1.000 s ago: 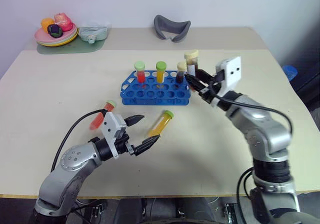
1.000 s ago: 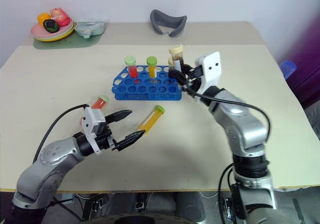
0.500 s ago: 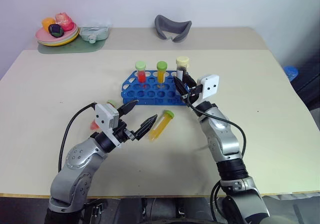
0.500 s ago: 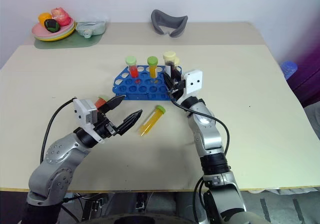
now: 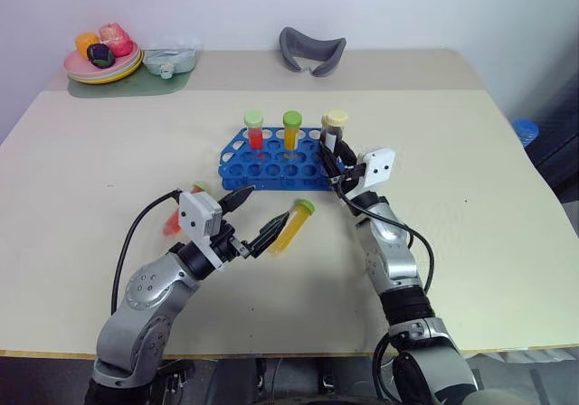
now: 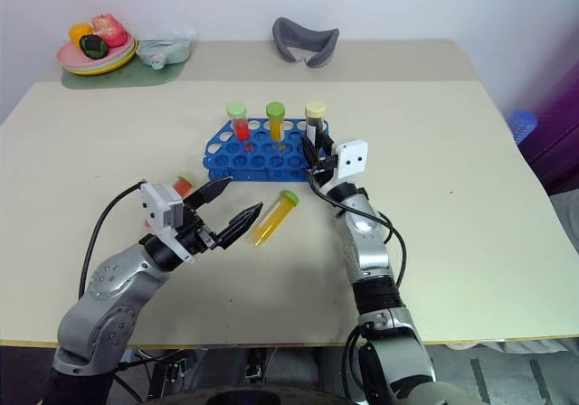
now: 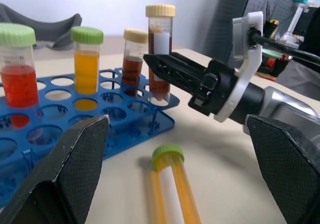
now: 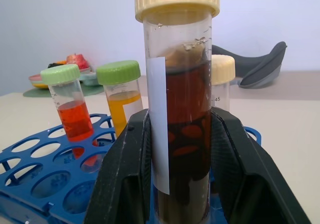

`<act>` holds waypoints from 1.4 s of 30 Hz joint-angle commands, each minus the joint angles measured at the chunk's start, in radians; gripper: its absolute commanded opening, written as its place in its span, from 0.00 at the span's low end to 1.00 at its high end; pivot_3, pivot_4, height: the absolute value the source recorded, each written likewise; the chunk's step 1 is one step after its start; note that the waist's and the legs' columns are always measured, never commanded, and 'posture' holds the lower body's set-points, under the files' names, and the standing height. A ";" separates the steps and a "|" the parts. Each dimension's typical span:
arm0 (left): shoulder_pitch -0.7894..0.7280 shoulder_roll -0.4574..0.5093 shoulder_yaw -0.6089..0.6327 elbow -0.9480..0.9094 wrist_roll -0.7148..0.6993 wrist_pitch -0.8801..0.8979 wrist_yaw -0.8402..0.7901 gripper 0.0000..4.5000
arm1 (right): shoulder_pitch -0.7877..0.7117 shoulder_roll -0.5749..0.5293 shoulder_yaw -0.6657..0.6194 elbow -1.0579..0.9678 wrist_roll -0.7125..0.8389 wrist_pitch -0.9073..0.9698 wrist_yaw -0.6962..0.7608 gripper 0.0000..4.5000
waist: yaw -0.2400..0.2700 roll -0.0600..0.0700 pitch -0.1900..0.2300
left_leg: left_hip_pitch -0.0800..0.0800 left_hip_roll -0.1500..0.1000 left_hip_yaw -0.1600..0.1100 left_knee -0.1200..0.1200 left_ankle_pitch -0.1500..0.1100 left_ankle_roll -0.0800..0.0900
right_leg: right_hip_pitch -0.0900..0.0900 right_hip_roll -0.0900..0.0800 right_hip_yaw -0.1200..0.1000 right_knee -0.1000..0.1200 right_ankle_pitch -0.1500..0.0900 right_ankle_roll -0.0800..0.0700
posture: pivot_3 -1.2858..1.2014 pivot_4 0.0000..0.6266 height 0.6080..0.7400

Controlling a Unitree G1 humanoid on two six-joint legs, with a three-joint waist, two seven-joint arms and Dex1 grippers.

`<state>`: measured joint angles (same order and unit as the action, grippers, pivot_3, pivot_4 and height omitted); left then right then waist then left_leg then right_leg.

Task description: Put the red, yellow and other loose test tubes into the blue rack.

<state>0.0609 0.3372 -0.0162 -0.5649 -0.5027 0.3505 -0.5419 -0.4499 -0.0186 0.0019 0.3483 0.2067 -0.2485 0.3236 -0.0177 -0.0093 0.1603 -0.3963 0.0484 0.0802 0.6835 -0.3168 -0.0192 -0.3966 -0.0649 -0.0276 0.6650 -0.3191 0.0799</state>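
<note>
the right gripper [image 8: 175, 174] is clamped on an upright brown tube [image 8: 179, 109], its base down at the right end of the blue rack [image 5: 271, 161]. the right wrist view shows another brown tube [image 8: 223, 81] just behind it, plus red [image 8: 70, 109] and orange [image 8: 123, 101] tubes standing in the rack. the left gripper [image 5: 251, 218] is spread wide and empty, just beside a yellow tube [image 5: 291, 227] lying on the beige table [image 5: 470, 179]. a red tube [image 5: 181, 211] lies partly hidden behind the left wrist. a plate [image 5: 99, 64] and a grey object [image 5: 310, 51] sit at the far edge; the table's right side lies bare.

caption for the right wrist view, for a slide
Right gripper holds a cream-capped brown tube upright over the blue rack.
</note>
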 commanded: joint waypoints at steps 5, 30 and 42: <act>0.002 0.004 0.002 -0.034 -0.008 -0.035 -0.016 1.00 | -0.037 0.006 -0.020 0.075 -0.025 -0.110 -0.012 0.30 | 0.000 0.000 0.000 | 0.002 0.000 0.000 0.000 0.000 0.000 | 0.002 0.000 0.000 0.000 0.000 0.000 | 0.52 0.24 0.96; 0.037 0.016 0.013 -0.008 0.021 -0.073 -0.021 1.00 | 0.027 -0.069 -0.077 -0.249 0.083 0.017 0.038 0.99 | 0.004 0.000 0.000 | 0.003 0.000 0.000 0.000 0.000 0.000 | 0.003 -0.001 0.000 0.000 0.000 0.000 | 0.52 0.24 0.96; -0.147 0.141 0.037 -0.021 0.001 0.204 0.065 1.00 | 0.247 -0.505 -0.126 -0.636 0.320 0.428 0.378 0.99 | 0.006 0.000 0.000 | 0.004 0.000 0.000 0.000 -0.004 0.007 | 0.004 -0.001 0.000 0.000 0.000 0.000 | 0.52 0.24 0.96</act>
<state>-0.0550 0.4694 0.0211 -0.5511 -0.4847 0.5168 -0.4879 -0.2197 -0.4775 -0.1077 -0.2129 0.4973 0.1507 0.6387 -0.0115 -0.0089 0.1605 -0.3923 0.0482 0.0800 0.6833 -0.3207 -0.0123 -0.3924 -0.0662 -0.0276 0.6645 -0.3191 0.0798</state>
